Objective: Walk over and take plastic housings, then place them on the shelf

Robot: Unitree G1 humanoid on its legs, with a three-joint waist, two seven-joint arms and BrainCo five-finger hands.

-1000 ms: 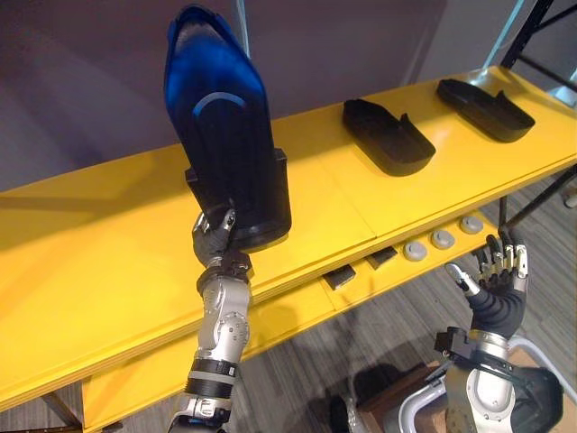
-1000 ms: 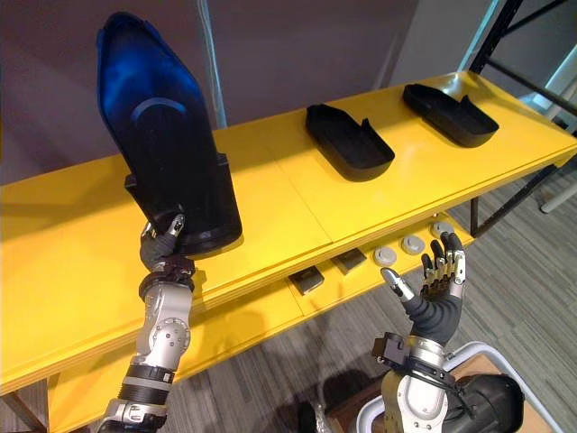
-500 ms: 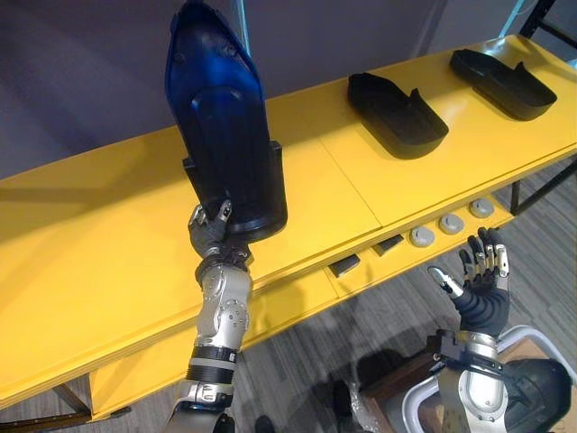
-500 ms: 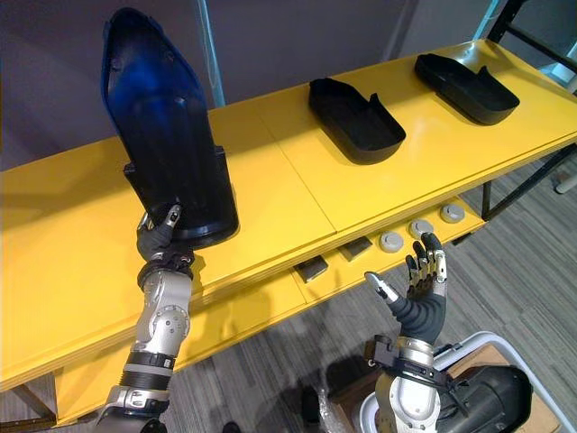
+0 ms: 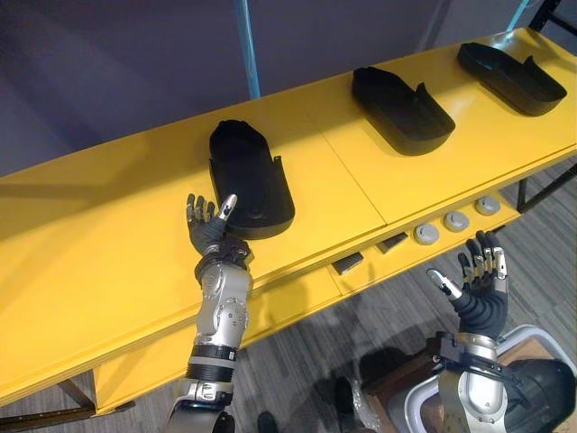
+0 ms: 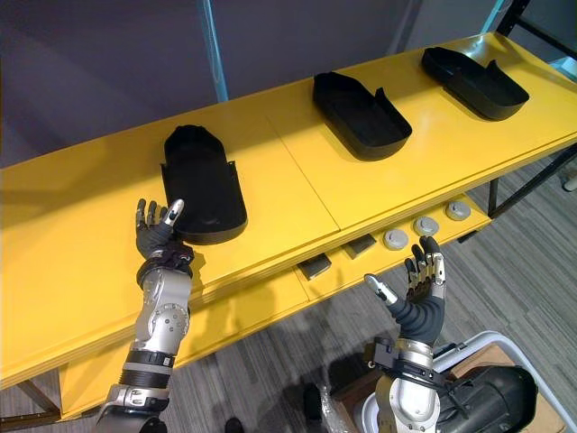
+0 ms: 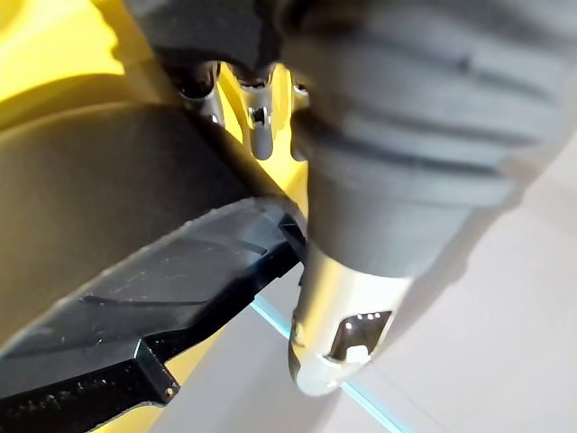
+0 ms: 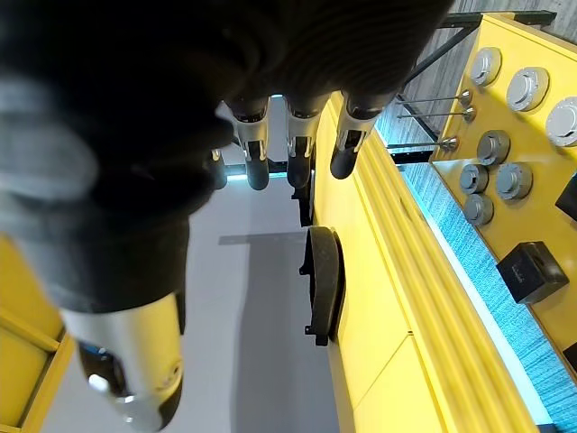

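Now my left hand (image 5: 211, 236) spreads its fingers straight, holding nothing, just beside the near end of a black plastic housing (image 5: 248, 171). It lies flat near the front edge of the yellow shelf (image 5: 99, 244). A second housing (image 5: 401, 97) and a third housing (image 5: 508, 77) lie toward the right end. My right hand (image 5: 478, 293), fingers also open and empty, is raised below the front edge.

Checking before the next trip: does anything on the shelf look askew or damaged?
Nothing stands out. The left housing, middle housing and right housing all lie flat, open side up, on the shelf, roughly parallel.
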